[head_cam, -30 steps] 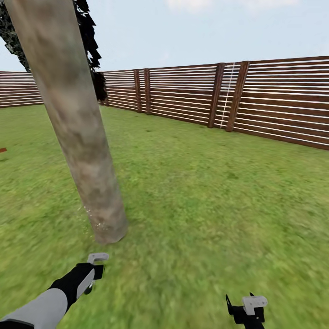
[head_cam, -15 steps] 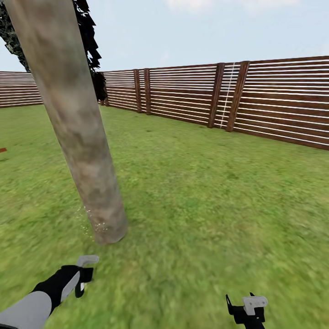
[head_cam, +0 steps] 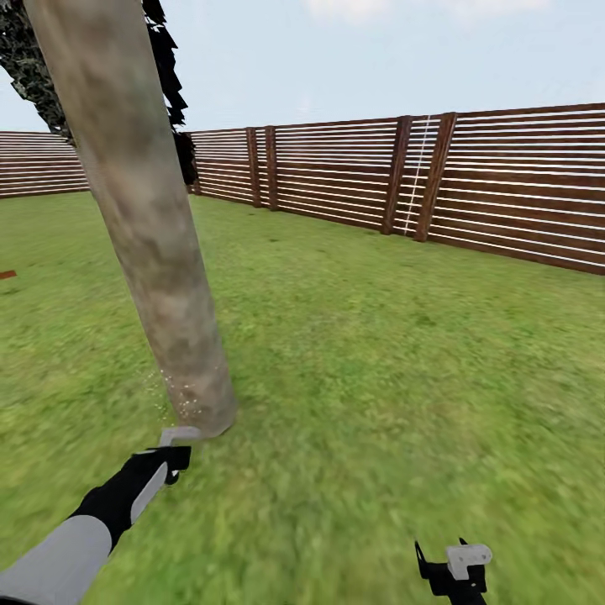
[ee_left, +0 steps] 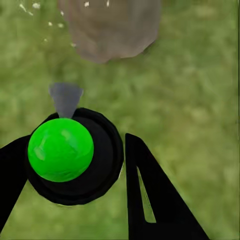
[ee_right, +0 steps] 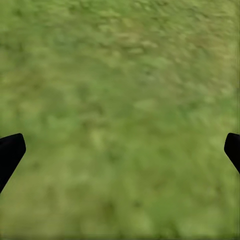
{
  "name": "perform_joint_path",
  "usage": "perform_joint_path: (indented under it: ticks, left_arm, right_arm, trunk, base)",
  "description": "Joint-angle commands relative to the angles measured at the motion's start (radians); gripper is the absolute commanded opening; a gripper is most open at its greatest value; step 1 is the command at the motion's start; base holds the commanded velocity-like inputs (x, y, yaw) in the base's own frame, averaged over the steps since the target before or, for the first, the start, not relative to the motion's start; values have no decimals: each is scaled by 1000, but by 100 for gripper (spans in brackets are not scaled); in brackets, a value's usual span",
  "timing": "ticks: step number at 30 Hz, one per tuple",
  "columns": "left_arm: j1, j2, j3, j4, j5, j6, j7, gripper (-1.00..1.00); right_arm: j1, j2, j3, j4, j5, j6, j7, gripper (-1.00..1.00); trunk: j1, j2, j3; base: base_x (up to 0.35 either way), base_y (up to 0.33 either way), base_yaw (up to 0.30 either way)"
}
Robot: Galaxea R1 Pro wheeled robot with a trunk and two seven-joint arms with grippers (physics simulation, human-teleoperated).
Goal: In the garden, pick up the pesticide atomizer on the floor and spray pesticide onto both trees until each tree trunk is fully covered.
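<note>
Left hand [ee_left: 75, 165] with atomizer [ee_left: 70, 155], nozzle trunkward [head_cam: 160, 269]

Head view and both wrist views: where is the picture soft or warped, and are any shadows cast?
Head view: the tree trunk leans from wide-angle distortion, near grass smears, the fence stays crisp, and no cast shadows show. Left wrist view: the trunk base and grass are soft, the green-topped atomizer in the left end effector sharp. Right wrist view: the grass is uniformly blurred.
</note>
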Motion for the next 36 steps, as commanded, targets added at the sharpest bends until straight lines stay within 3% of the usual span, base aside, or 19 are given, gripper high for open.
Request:
perform_joint_path:
  ticks: [1, 2, 3, 5, 12, 18, 21, 24, 26, 28, 29, 30, 34, 36]
  left_arm:
    - [1, -14, -11, -40, 11, 9, 10, -100]
    - [2, -66, -13, -117, -16, 96, 14, -100]
    - [7, -60, -4, -193, -39, 150, 13, -100]
    - [11, -21, 0, -239, -43, 159, 14, -100]
    - [1, -38, -9, -256, -43, 163, 16, -100]
    - [1, -15, 0, -266, -44, 163, 16, -100]
    - [1, -19, 0, -339, -44, 177, 17, -100]
    - [-1, -18, 0, -434, -44, 253, 22, -100]
    - [-1, 1, 18, -466, -45, 271, 22, -100]
    - [-1, 41, 74, -466, -44, 276, 17, -100]
    - [-1, 74, 118, -464, -40, 278, 12, -100]
    - [1, 95, 136, -464, -40, 280, -1, -100]
    - [-1, 100, 138, -475, -41, 350, -102, -100]
    - [-18, 110, 106, -468, -48, 373, -211, -100]
  right_arm:
    - [-1, 0, -8, 1, 11, -4, -1, 100]
    - [-1, 0, -8, 1, 11, -4, -1, 100]
    - [-1, 0, -8, 1, 11, -4, -1, 100]
    - [-1, 0, -8, 1, 11, -4, -1, 100]
    - [-1, 0, -8, 1, 11, -4, -1, 100]
    - [-1, 0, -8, 1, 11, -4, -1, 100]
    - [-1, 0, -8, 1, 11, -4, -1, 100]
    - [-1, 0, -8, 1, 11, -4, -1, 100]
    - [-1, 0, -8, 1, 11, -4, -1, 100]
    - [-1, 0, -8, 1, 11, -4, -1, 100]
    - [-1, 0, -8, 1, 11, -4, -1, 100]
    - [-1, 0, -8, 1, 11, -4, -1, 100]
    - [-1, 0, -8, 1, 11, -4, -1, 100]
    - [-1, 0, -8, 1, 11, -4, -1, 100]
  trunk:
    - [0, 0, -1]
    - [0, 0, -1]
    - [0, 0, -1]
    - [0, 0, -1]
    - [0, 0, -1]
    - [0, 0, -1]
    - [0, 0, -1]
    - [0, 0, -1]
    - [0, 0, -1]
    - [0, 0, -1]
    - [0, 0, -1]
    - [0, 0, -1]
    - [0, 0, -1]
    - [0, 0, -1]
  base:
    - [0, 0, 0]
    - [0, 0, 0]
    - [-157, 0, 0]
    - [-292, 0, 0]
    - [-69, 0, 0]
    - [-232, 0, 0]
    - [-264, 0, 0]
    - [-49, 0, 0]
    - [-7, 0, 0]
    - [-2, 0, 0]
    - [0, 0, 0]
    - [0, 0, 0]
    - [0, 0, 0]
    - [0, 0, 0]
